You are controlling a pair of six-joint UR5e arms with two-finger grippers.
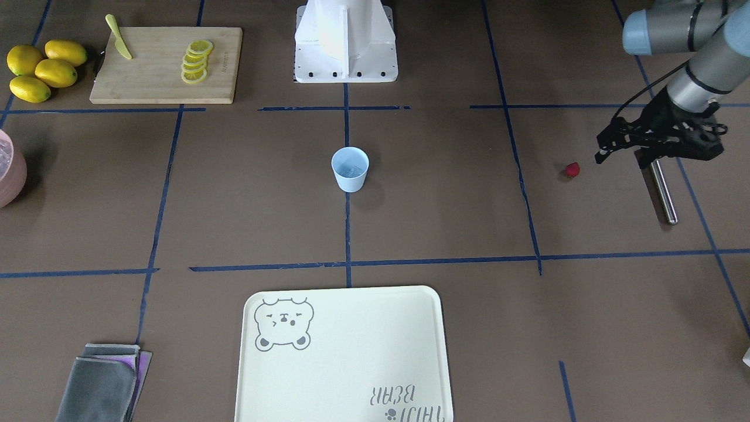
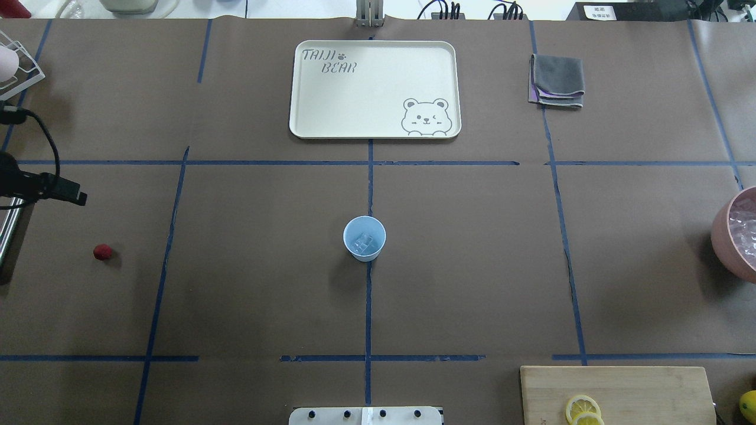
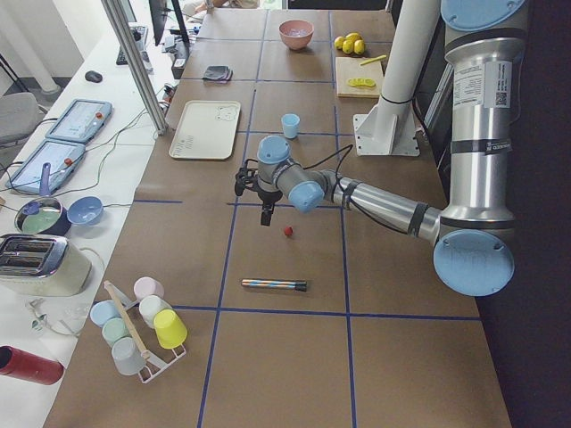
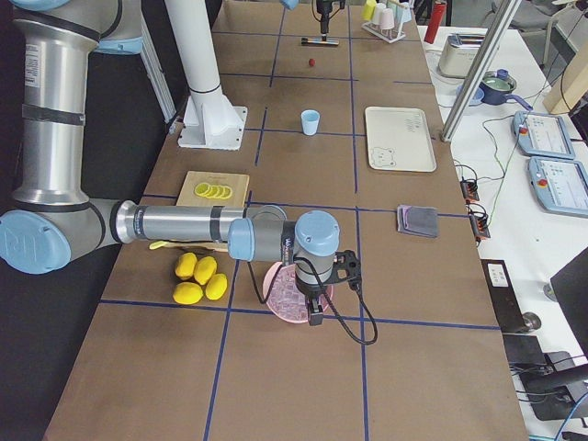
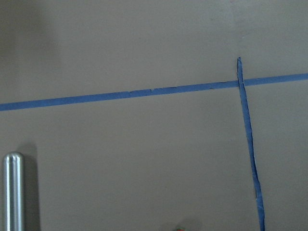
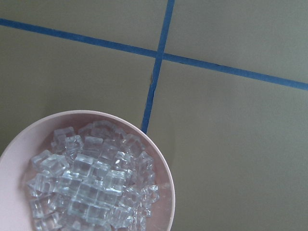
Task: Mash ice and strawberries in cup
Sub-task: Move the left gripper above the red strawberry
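Hanging near the strawberry (image 1: 572,170), the left gripper (image 1: 603,153), like the right gripper (image 4: 317,317), is wide open.

Lemons (image 1: 55,72), cutting board (image 1: 152,82), tray (image 1: 351,357), folded cloths (image 1: 99,387).

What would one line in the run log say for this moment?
cup: ice inside, no strawberry | strawberry: on table, near left gripper | right gripper: above pink bowl

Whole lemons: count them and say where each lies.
4, clustered beside the cutting board: top lemon, left lemon, middle lemon, bottom lemon in the front-facing view. None looks hidden.
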